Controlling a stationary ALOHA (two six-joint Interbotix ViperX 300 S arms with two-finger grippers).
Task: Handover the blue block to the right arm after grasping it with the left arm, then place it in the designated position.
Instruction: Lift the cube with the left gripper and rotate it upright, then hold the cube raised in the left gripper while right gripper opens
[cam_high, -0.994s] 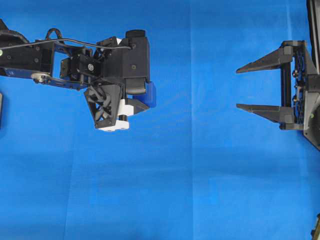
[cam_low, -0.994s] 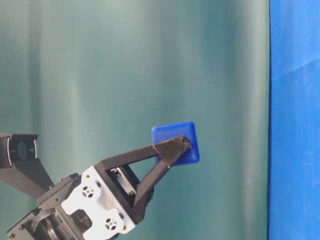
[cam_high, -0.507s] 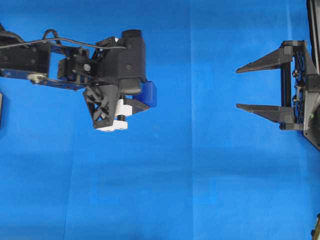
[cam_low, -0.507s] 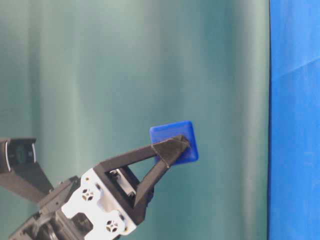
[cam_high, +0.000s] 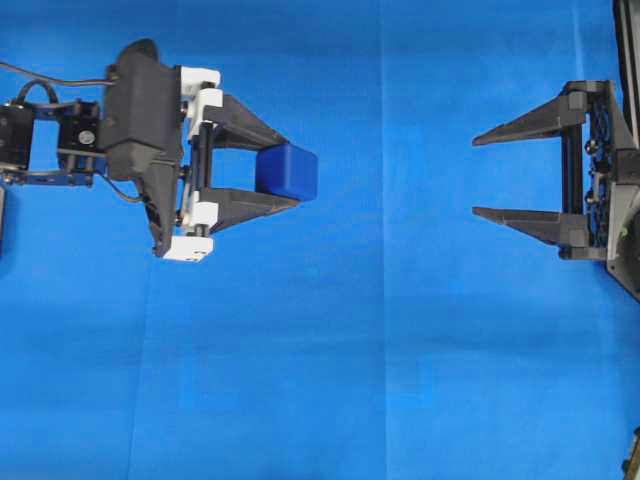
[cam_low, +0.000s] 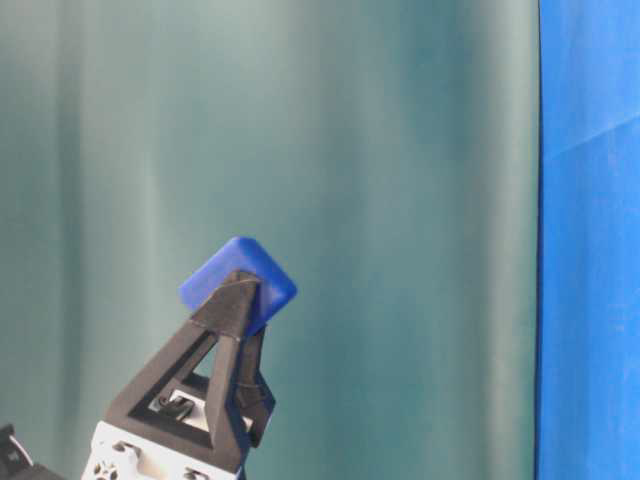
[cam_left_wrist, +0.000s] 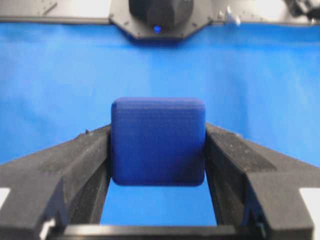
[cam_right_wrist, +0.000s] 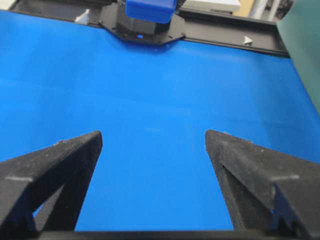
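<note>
Overhead view first: the left gripper (cam_high: 283, 165) is clamped on the blue block (cam_high: 287, 171), fingers pointing level across the blue cloth (cam_high: 380, 350) toward the right gripper (cam_high: 476, 177), whose fingers stand wide apart, well away and holding nothing. Table-level view: the block (cam_low: 238, 282) sits pinched at the fingertips, raised against a teal curtain (cam_low: 380, 150). Left wrist view: the block (cam_left_wrist: 158, 141) fills the gap between both fingers. Right wrist view: the spread fingers (cam_right_wrist: 60, 165) frame bare cloth.
</note>
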